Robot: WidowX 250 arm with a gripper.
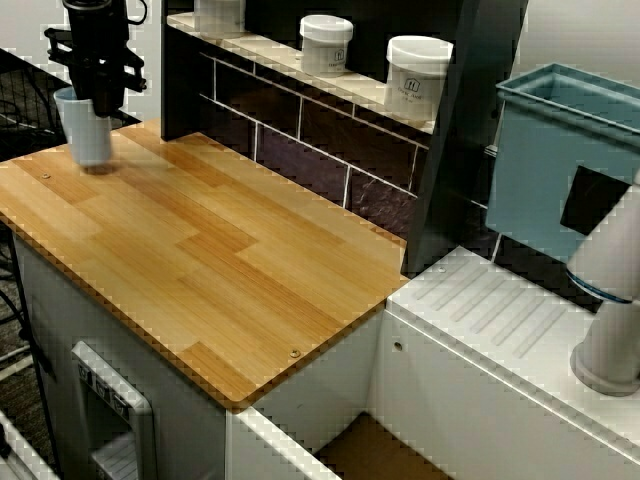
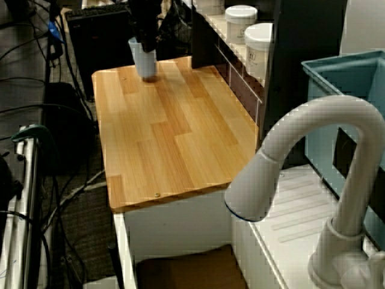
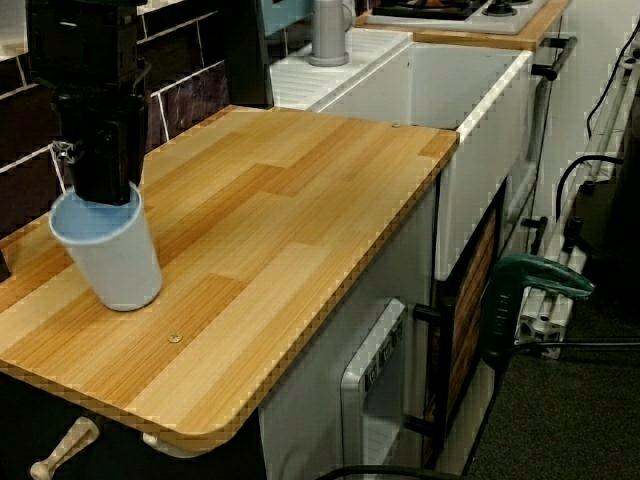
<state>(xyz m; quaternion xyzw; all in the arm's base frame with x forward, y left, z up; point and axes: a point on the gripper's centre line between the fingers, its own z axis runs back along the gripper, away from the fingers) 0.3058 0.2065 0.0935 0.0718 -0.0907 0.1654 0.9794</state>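
Cup (image 3: 112, 262), pale blue, stands on the wooden counter (image 3: 300, 200) under the black gripper (image 3: 100, 192). In the view from the counter's end, the gripper's lower end dips into the cup's mouth at the side nearer the wall. The rim hides the fingertips, so I cannot tell how wide the jaws stand or whether they pinch the wall of the cup. The cup's base touches the wood, and it seems to lean slightly.

In the view across the sink, the cup (image 1: 88, 135) is at the counter's far end, toward the back and near the dark shelf post, with the gripper (image 1: 104, 100) overlapping its rim. The view past the faucet shows the same: cup (image 2: 144, 61) and gripper (image 2: 147, 44) at the end well apart from the sink.

Behind the counter (image 1: 200, 250) runs a dark tiled wall (image 1: 300, 140). Above the wall, a shelf carries white jars (image 1: 417, 75). Farther out, beyond the counter's other end, lie the ribbed white drainboard (image 1: 490, 310), a teal bin (image 1: 545, 170) and the white faucet (image 2: 313, 156).
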